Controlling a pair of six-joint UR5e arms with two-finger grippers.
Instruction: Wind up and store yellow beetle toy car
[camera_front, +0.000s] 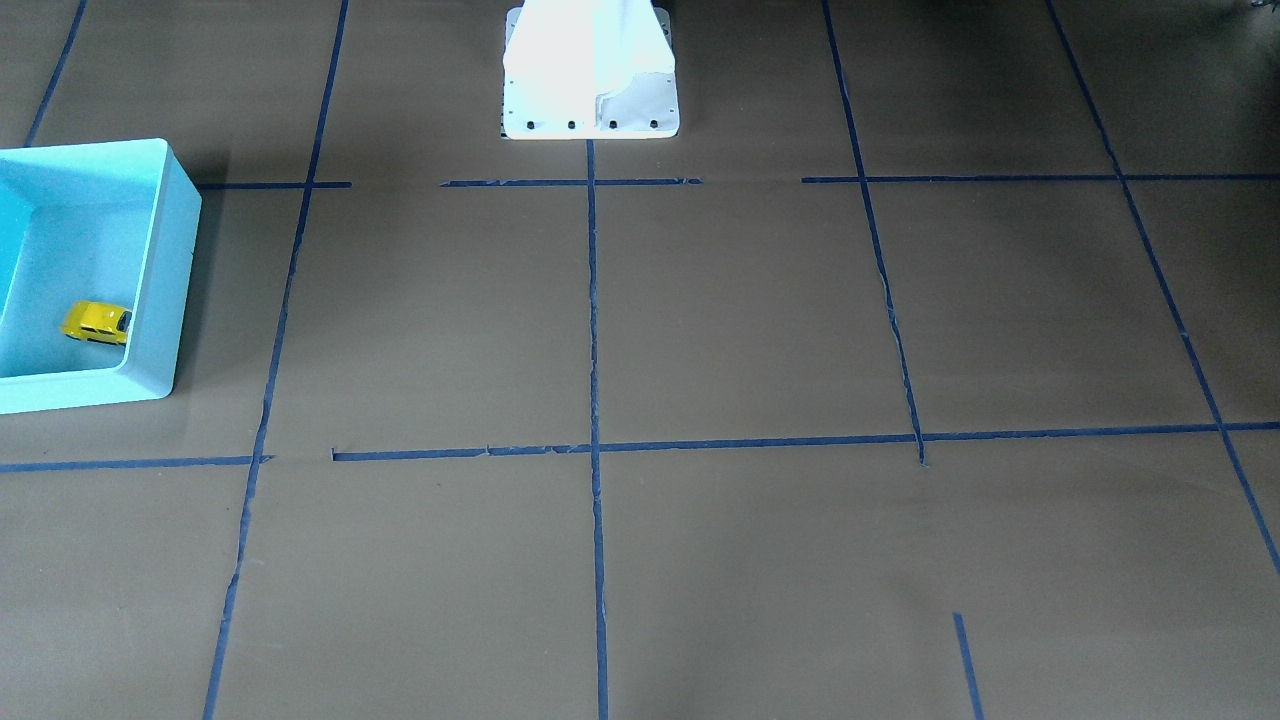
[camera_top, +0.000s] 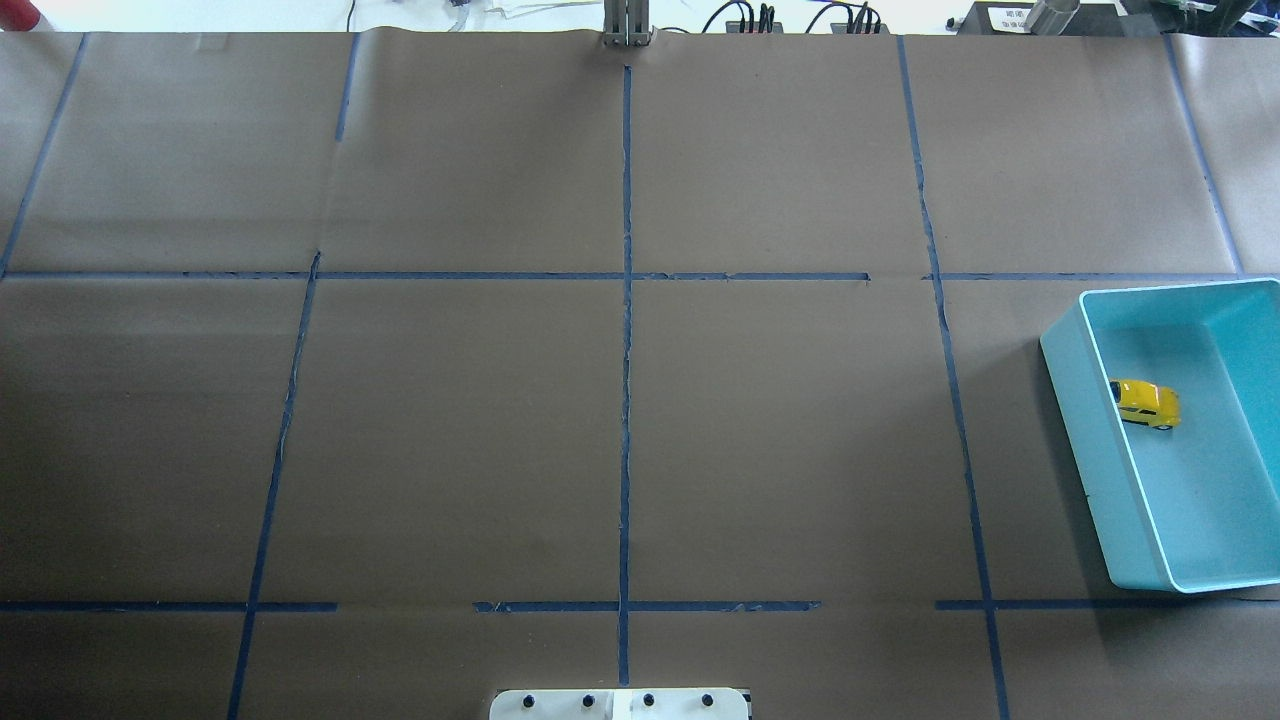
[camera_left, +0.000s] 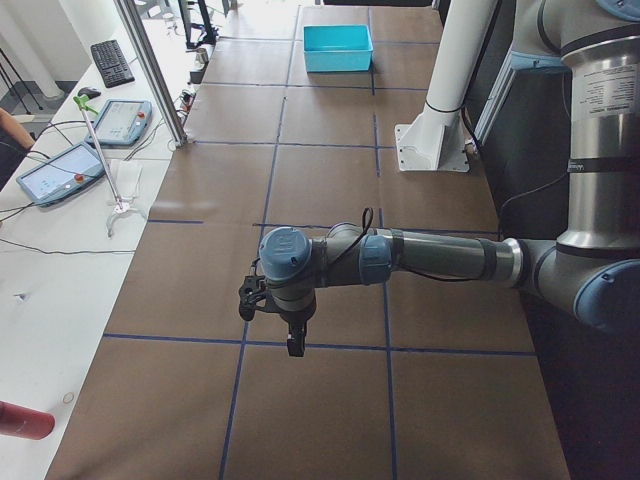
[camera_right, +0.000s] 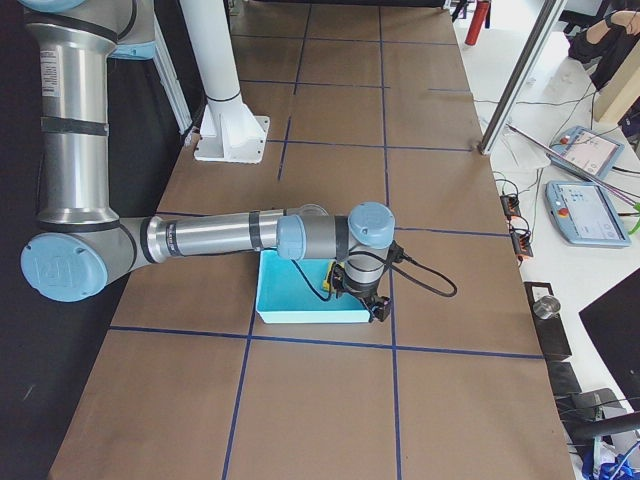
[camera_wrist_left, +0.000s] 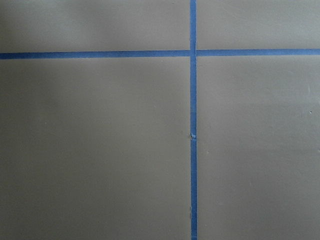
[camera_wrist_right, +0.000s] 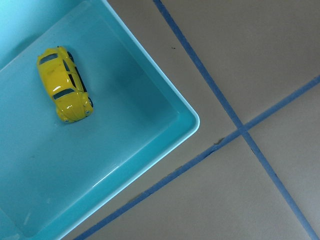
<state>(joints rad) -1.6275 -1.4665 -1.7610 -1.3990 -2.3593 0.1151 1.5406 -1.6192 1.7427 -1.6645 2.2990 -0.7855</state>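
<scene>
Plainly stored inside: a tiny glossy yellow beetle toy car (camera_wrist_right: 65, 85) with a rounded shell, dark windows and small black wheels, roof up on the smooth floor of a rectangular turquoise plastic bin (camera_wrist_right: 195, 120) with rounded corners and a thin rim. Seen at upper left of the right wrist view; at the right edge of the overhead view, close to the bin's left wall (camera_top: 1085, 470); at the far left of the front-facing view, low in the bin near its right wall (camera_front: 160, 290). Underneath, a table covered in matte brown paper (camera_top: 450, 430), gridded with thin blue tape lines (camera_top: 626, 400), slightly frayed in places. At the top centre of the front-facing view, a white metal robot base (camera_front: 590, 70) with bolts. In the right side view, a dark right gripper (camera_right: 375, 308) over the bin's right end; cannot tell how its jaws stand. In the left side view, a dark left gripper (camera_left: 291, 345) pointing down above bare paper, well apart from the bin; likewise cannot tell its jaws.
</scene>
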